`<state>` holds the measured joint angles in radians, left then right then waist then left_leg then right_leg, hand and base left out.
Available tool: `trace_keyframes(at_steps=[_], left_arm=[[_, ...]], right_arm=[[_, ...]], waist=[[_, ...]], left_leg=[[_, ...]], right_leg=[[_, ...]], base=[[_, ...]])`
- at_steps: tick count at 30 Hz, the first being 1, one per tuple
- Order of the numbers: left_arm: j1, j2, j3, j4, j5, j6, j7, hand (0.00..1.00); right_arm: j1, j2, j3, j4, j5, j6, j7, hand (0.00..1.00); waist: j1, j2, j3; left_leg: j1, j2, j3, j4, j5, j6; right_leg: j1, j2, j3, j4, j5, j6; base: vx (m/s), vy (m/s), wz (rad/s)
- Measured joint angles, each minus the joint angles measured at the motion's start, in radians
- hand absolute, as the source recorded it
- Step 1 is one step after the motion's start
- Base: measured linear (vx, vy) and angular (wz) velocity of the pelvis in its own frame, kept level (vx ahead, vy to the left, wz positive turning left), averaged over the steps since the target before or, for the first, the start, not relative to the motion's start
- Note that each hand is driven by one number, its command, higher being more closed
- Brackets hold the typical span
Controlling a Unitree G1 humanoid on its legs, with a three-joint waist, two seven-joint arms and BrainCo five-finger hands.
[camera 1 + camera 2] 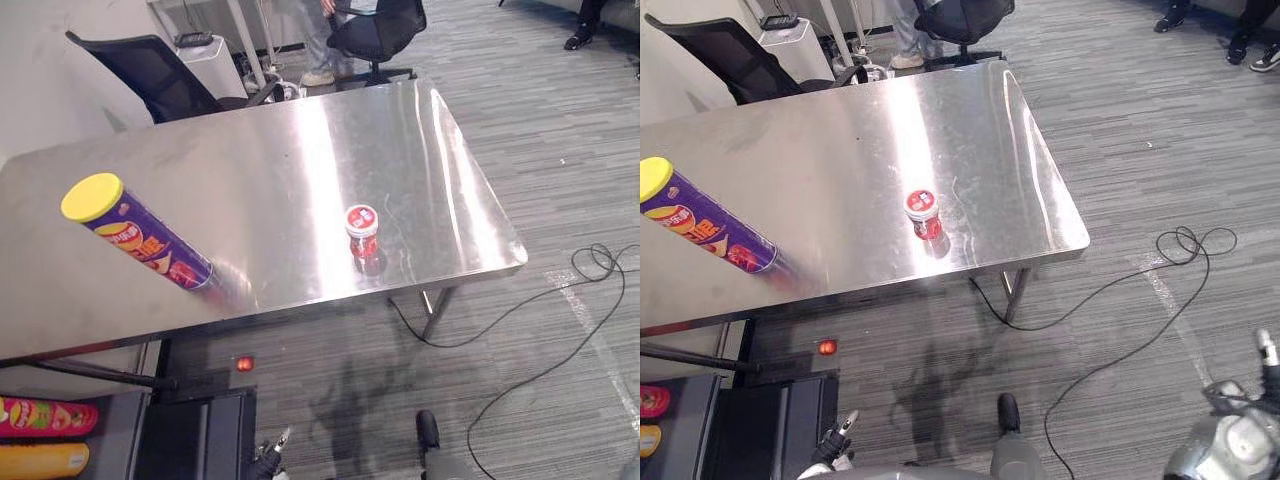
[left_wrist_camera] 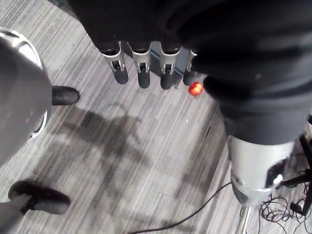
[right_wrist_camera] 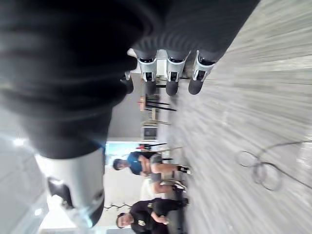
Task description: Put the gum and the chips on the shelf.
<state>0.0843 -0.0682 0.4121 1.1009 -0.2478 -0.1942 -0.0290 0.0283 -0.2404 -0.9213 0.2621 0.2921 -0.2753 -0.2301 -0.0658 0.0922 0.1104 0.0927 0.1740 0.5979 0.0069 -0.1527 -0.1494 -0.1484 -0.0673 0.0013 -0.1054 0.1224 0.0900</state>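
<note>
A purple chips tube (image 1: 140, 235) with a yellow lid stands upright on the left part of the steel table (image 1: 300, 150). The gum jar (image 1: 362, 232), red with a white lid, stands upright near the table's front edge; it also appears as the gum jar (image 1: 924, 214). A dark shelf unit (image 1: 195, 435) sits low at the left, below the table's front. My left hand (image 2: 141, 68) hangs over the grey floor, fingers straight and holding nothing. My right hand (image 3: 170, 73) also hangs free, fingers straight and empty. My left hand is well below and in front of the table.
A red can (image 1: 45, 415) and a yellow can (image 1: 40, 460) lie on the low shelf at the far left. Black office chairs (image 1: 150, 75) stand behind the table, a person beside them. A small red round object lies on the floor under the table. Seated people (image 3: 146, 165) are farther off.
</note>
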Motion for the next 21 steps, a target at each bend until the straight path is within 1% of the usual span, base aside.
trace_keyframes(at_steps=[3, 4, 6, 8, 9, 11, 12, 13, 15, 17, 18, 21], left_arm=[[-0.001, -0.005, 0.001, -0.008, 0.028, 0.0, 0.001, 0.0], [-0.001, -0.006, 0.0, -0.008, 0.028, 0.0, 0.001, 0.0], [-0.001, -0.006, -0.015, -0.007, 0.028, 0.0, -0.002, 0.0], [-0.001, -0.006, -0.018, -0.008, 0.028, 0.0, -0.006, 0.0], [-0.001, -0.005, -0.024, -0.009, 0.033, 0.0, -0.012, 0.0], [-0.001, 0.002, -0.043, -0.008, 0.035, 0.0, -0.017, 0.0], [0.0, 0.01, -0.056, -0.007, 0.036, 0.001, -0.018, 0.0], [-0.001, 0.019, -0.06, -0.007, 0.036, 0.001, -0.018, 0.0], [-0.001, 0.025, -0.073, -0.006, 0.039, 0.001, -0.018, 0.0], [-0.004, 0.037, -0.094, -0.007, 0.073, 0.001, -0.018, 0.0], [-0.004, 0.04, -0.094, -0.007, 0.074, 0.0, -0.018, 0.0], [-0.009, 0.059, -0.112, -0.007, 0.074, 0.001, -0.016, 0.0]], right_arm=[[-0.005, 0.002, -0.013, -0.091, -0.054, 0.0, -0.012, 0.0], [-0.005, 0.004, -0.012, -0.112, -0.062, 0.0, -0.013, 0.0], [-0.002, 0.01, 0.006, -0.21, -0.122, 0.001, -0.006, 0.0], [0.011, 0.013, 0.028, -0.257, -0.14, 0.001, -0.001, 0.0], [0.017, 0.013, 0.05, -0.297, -0.168, 0.0, 0.017, 0.0], [0.017, 0.013, 0.086, -0.333, -0.185, 0.0, 0.044, 0.0], [0.018, 0.014, 0.12, -0.348, -0.202, 0.0, 0.071, 0.0], [0.018, 0.013, 0.134, -0.354, -0.204, 0.0, 0.084, 0.0], [0.023, 0.013, 0.168, -0.37, -0.204, -0.001, 0.115, 0.0], [0.021, 0.012, 0.212, -0.373, -0.198, -0.001, 0.162, 0.0], [0.019, 0.01, 0.228, -0.373, -0.194, -0.001, 0.173, 0.0], [0.005, -0.016, 0.318, -0.373, -0.165, -0.001, 0.231, 0.0]], waist=[[0.001, -0.01, -0.004], [0.001, -0.011, -0.005], [0.006, -0.011, -0.006], [0.012, -0.012, -0.005], [0.014, -0.014, -0.004], [0.014, -0.017, -0.003], [0.014, -0.025, -0.015], [0.014, -0.025, -0.016], [0.013, -0.031, -0.016], [0.013, -0.034, -0.018], [0.013, -0.036, -0.019], [0.013, -0.057, -0.021]], left_leg=[[0.0, 0.0, 0.0, -0.005, 0.002, -0.001], [0.0, -0.001, 0.0, -0.005, 0.002, -0.001], [-0.002, -0.003, 0.001, -0.005, 0.002, -0.001], [-0.002, -0.003, 0.0, -0.005, 0.002, -0.001], [-0.004, -0.003, -0.003, -0.005, 0.003, -0.001], [-0.008, -0.003, -0.006, -0.005, 0.003, -0.001], [-0.025, -0.005, -0.008, -0.005, 0.004, 0.001], [-0.028, -0.005, -0.009, -0.005, 0.005, 0.002], [-0.042, -0.007, -0.022, -0.005, 0.008, 0.004], [-0.057, -0.01, -0.043, -0.005, 0.015, 0.008], [-0.059, -0.011, -0.052, -0.005, 0.016, 0.008], [-0.07, -0.016, -0.074, -0.004, 0.019, 0.011]], right_leg=[[-0.001, 0.0, -0.004, 0.0, 0.0, 0.0], [-0.001, 0.0, -0.004, 0.0, 0.0, 0.0], [-0.003, -0.002, -0.003, 0.0, 0.0, 0.0], [-0.005, -0.002, -0.002, 0.0, 0.0, 0.0], [-0.006, -0.001, -0.004, 0.0, 0.0, 0.0], [-0.009, -0.001, -0.005, 0.0, 0.0, 0.0], [-0.025, -0.003, -0.007, 0.0, 0.001, 0.002], [-0.027, -0.004, -0.008, 0.0, 0.001, 0.002], [-0.033, -0.008, -0.018, 0.0, 0.002, 0.003], [-0.039, -0.013, -0.033, 0.0, 0.005, 0.002], [-0.038, -0.014, -0.036, 0.0, 0.005, 0.002], [-0.037, -0.022, -0.052, 0.0, 0.006, 0.003]], base=[[-0.02, -0.047, 0.02], [-0.04, -0.042, 0.0], [-0.06, -0.046, -0.01], [-0.07, -0.061, 0.0], [-0.06, -0.065, 0.02], [-0.07, -0.064, 0.03], [-0.06, -0.063, 0.03], [-0.05, -0.061, 0.06], [-0.03, -0.054, 0.14], [-0.03, -0.063, 0.23], [-0.02, -0.052, 0.19], [-0.04, -0.048, 0.16]])
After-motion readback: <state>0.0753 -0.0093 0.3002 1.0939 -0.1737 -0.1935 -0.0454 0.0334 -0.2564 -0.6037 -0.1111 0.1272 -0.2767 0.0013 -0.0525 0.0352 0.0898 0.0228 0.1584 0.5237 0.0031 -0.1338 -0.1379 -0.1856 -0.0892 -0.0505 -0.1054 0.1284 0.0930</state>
